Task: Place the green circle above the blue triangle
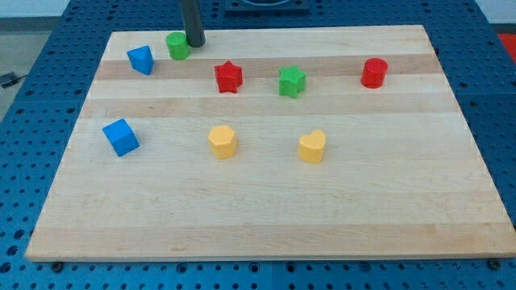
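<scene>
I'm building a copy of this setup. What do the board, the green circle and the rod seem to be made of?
Board: looks like pale wood, smooth matte finish; grain and plank bands show. Green circle: probably plastic, solid even colour, slight sheen. My tip, just right of the circle: dark, dull rod, maybe metal or plastic; cannot tell which.

Single camera only, so no second view overlaps it; it sits high off the near edge of the bench [266,217] and looks obliquely down and forward, far edge at the view's top. Framing is moderately close: the whole wooden board fits, its sides converging toward the top, with a border of blue perforated surface [492,97] showing on all sides. The rod enters from the view's top edge, cropped above, and only its lower length down to my tip [194,44] is seen.
</scene>
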Controlling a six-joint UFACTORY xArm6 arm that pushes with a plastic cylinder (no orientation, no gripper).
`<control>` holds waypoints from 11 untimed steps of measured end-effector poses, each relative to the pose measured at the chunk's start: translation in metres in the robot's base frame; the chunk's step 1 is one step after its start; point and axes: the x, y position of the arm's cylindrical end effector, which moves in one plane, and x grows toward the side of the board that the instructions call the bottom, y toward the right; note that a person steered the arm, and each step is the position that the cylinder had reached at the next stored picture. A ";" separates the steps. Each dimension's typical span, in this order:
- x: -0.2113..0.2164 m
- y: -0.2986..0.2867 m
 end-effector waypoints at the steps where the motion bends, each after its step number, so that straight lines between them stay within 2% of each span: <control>1: 0.015 0.021; 3: 0.019 -0.001; 5: 0.001 -0.051; 8: 0.019 -0.050; 10: 0.017 -0.082; 11: 0.020 -0.080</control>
